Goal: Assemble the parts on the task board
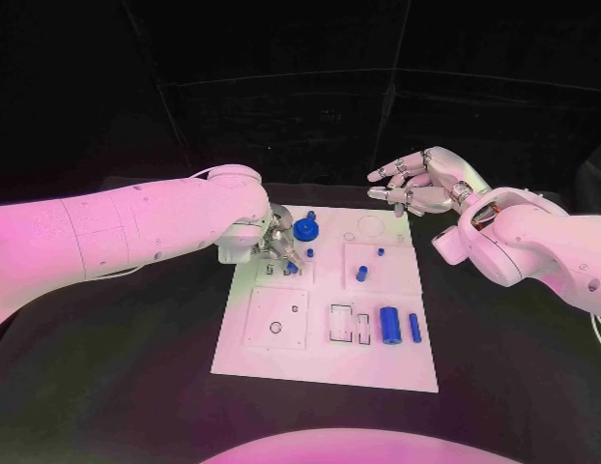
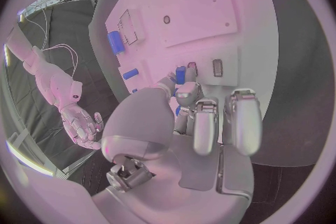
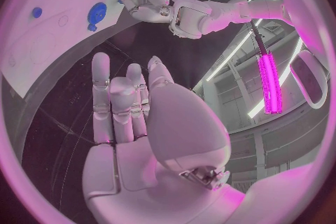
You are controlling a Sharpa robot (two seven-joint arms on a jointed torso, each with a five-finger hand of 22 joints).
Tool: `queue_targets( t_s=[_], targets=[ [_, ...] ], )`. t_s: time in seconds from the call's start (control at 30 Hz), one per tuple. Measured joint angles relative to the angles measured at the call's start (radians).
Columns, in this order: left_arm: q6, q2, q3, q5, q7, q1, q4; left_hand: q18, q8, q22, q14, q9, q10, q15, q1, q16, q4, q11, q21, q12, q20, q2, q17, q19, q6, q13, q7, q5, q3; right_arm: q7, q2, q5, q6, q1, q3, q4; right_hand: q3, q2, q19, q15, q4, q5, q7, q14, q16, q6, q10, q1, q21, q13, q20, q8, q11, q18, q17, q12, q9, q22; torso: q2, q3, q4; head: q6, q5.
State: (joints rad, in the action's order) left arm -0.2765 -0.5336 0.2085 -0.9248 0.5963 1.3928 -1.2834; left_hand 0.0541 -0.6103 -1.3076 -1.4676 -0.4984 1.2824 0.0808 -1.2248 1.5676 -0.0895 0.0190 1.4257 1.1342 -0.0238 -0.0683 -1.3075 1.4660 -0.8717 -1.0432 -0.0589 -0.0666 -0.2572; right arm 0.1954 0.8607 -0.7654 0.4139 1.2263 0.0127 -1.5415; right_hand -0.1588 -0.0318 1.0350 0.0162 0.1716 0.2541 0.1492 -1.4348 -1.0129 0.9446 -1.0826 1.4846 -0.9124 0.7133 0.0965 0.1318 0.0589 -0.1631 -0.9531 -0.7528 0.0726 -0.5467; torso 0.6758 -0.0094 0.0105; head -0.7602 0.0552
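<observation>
The task board (image 1: 266, 356) is a white plate in the middle of the black tabletop (image 1: 92, 387), & everything here is placed from it. On the board's near half, toward the right side, a fat blue cylinder (image 1: 389, 323) lies flat, w/ a thin blue peg (image 1: 414, 327) just beside it on the right. Left of those are two slim slots & a square w/ small holes in it. Farther up, near the board's middle, a short blue peg (image 1: 362, 273) stands in its square, & a tiny blue peg (image 1: 380, 251) sits just past it. The left hand (image 1: 263, 247) is down on the board's left edge, a bit past the middle. Its fingers are curled in close around a small blue part (image 2: 181, 74) at the fingertips; can't tell for sure if it's really pinched or only touched. Just past that hand, near the board's far left corner, is a round blue gear (image 1: 306, 228) w/ a little blue knob beside it. The right hand (image 1: 419, 182) is up in the air past the board's far right corner, not touching it. Its fingers are apart & a bit bent, & it holds nothing.
</observation>
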Motion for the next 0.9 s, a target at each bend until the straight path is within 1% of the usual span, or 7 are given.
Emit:
queue_targets(
  t_s=[0.07, 0.17, 0.33, 0.5, 0.67, 0.8, 0.9],
  targets=[
    [0.019, -0.013, 0.000, 0.000, -0.003, 0.000, -0.013, 0.000, -0.018, 0.000, 0.000, -0.020, 0.000, 0.000, 0.058, 0.000, 0.012, 0.000, -0.007, 0.000, 0.000, 0.027, 0.000, 0.000, 0.000, 0.000, 0.000, 0.000, -0.104, -0.001, 0.000, 0.000, -0.002, 0.000, 0.000, 0.001, 0.000, 0.000, 0.000, 0.000, 0.000, 0.001, 0.000, 0.000, 0.005, 0.000, 0.000, 0.000, 0.004, -0.001, 0.000, 0.000, 0.000, 0.000, 0.003, 0.000, 0.000, 0.006, 0.000, 0.0002, 0.0006, 0.000, 0.000],
    [0.058, -0.032, 0.000, 0.001, -0.008, -0.001, -0.040, 0.000, -0.030, 0.000, 0.000, -0.033, 0.004, 0.000, 0.103, 0.000, 0.032, -0.003, -0.007, 0.000, 0.000, 0.052, 0.000, 0.000, 0.000, -0.001, 0.000, 0.000, -0.189, -0.004, 0.000, 0.000, -0.005, 0.000, 0.000, 0.003, 0.000, 0.000, 0.000, 0.000, 0.000, 0.001, 0.004, 0.000, 0.012, -0.004, 0.000, 0.000, 0.004, -0.003, 0.000, 0.000, 0.000, 0.000, 0.008, 0.000, -0.001, 0.008, -0.001, 0.0005, 0.0016, 0.001, 0.003],
    [0.133, -0.063, 0.000, 0.001, -0.017, -0.005, -0.090, 0.000, -0.040, 0.000, 0.000, -0.043, 0.008, 0.000, 0.124, 0.000, 0.031, 0.001, -0.007, 0.004, 0.000, 0.067, 0.000, 0.000, 0.000, -0.004, 0.000, 0.000, -0.229, -0.010, 0.001, 0.000, -0.010, 0.000, 0.000, 0.004, -0.003, 0.000, -0.004, 0.000, -0.003, 0.001, 0.004, 0.000, 0.017, -0.004, 0.004, 0.000, 0.009, -0.004, 0.004, 0.000, 0.004, 0.000, 0.012, 0.000, -0.001, 0.008, -0.001, 0.0009, 0.0028, 0.001, 0.007],
    [0.210, -0.092, 0.001, 0.001, -0.025, -0.018, -0.124, 0.000, -0.046, 0.000, 0.000, -0.048, 0.011, 0.000, 0.133, 0.000, 0.034, 0.004, -0.007, 0.004, 0.000, 0.074, 0.000, 0.000, 0.000, -0.004, 0.000, 0.001, -0.248, -0.014, 0.004, 0.000, -0.013, 0.000, 0.000, 0.006, -0.004, 0.000, -0.004, -0.001, -0.002, 0.001, 0.004, 0.001, 0.024, -0.004, 0.005, 0.000, 0.011, -0.007, 0.004, 0.000, 0.005, 0.000, 0.017, 0.004, -0.001, 0.010, -0.002, 0.0016, 0.0061, 0.002, 0.009],
    [0.271, -0.108, 0.001, 0.001, -0.031, -0.037, -0.136, 0.000, -0.046, 0.000, 0.000, -0.050, 0.011, 0.000, 0.137, 0.000, 0.036, 0.004, -0.007, 0.004, 0.000, 0.078, 0.000, 0.000, 0.000, -0.004, 0.000, 0.001, -0.254, -0.016, 0.005, 0.000, -0.013, 0.000, 0.000, 0.006, -0.006, 0.000, -0.008, -0.004, 0.001, 0.005, 0.004, 0.004, 0.032, -0.004, 0.007, 0.000, 0.012, -0.008, 0.000, 0.000, 0.007, 0.000, 0.024, 0.004, -0.001, 0.011, -0.004, 0.0033, 0.0097, 0.002, 0.005],
    [0.301, -0.114, 0.001, -0.005, -0.033, -0.058, -0.136, 0.000, -0.046, 0.000, 0.000, -0.050, 0.011, 0.000, 0.140, 0.000, 0.038, 0.004, -0.007, 0.004, 0.000, 0.080, 0.000, 0.000, 0.000, -0.004, 0.000, 0.001, -0.258, -0.017, 0.005, 0.000, -0.013, 0.000, 0.000, 0.007, -0.006, 0.000, -0.008, -0.004, 0.001, 0.005, 0.004, 0.004, 0.032, -0.004, 0.008, 0.000, 0.012, -0.008, 0.000, 0.000, 0.007, 0.000, 0.024, 0.004, -0.001, 0.011, -0.004, 0.0038, 0.0105, 0.001, 0.004],
    [0.314, -0.116, 0.002, -0.013, -0.033, -0.067, -0.137, 0.000, -0.047, 0.000, 0.000, -0.052, 0.015, 0.000, 0.140, 0.000, 0.039, 0.001, -0.007, 0.004, 0.000, 0.080, 0.000, 0.000, 0.000, -0.004, 0.000, 0.002, -0.258, -0.018, 0.006, 0.000, -0.013, 0.000, 0.000, 0.007, -0.006, 0.000, -0.008, -0.004, 0.001, 0.005, 0.004, 0.004, 0.032, -0.004, 0.011, 0.000, 0.012, -0.009, 0.000, 0.000, 0.004, 0.000, 0.024, 0.004, -0.001, 0.011, -0.004, 0.0038, 0.0105, 0.000, 0.003]
  ],
)
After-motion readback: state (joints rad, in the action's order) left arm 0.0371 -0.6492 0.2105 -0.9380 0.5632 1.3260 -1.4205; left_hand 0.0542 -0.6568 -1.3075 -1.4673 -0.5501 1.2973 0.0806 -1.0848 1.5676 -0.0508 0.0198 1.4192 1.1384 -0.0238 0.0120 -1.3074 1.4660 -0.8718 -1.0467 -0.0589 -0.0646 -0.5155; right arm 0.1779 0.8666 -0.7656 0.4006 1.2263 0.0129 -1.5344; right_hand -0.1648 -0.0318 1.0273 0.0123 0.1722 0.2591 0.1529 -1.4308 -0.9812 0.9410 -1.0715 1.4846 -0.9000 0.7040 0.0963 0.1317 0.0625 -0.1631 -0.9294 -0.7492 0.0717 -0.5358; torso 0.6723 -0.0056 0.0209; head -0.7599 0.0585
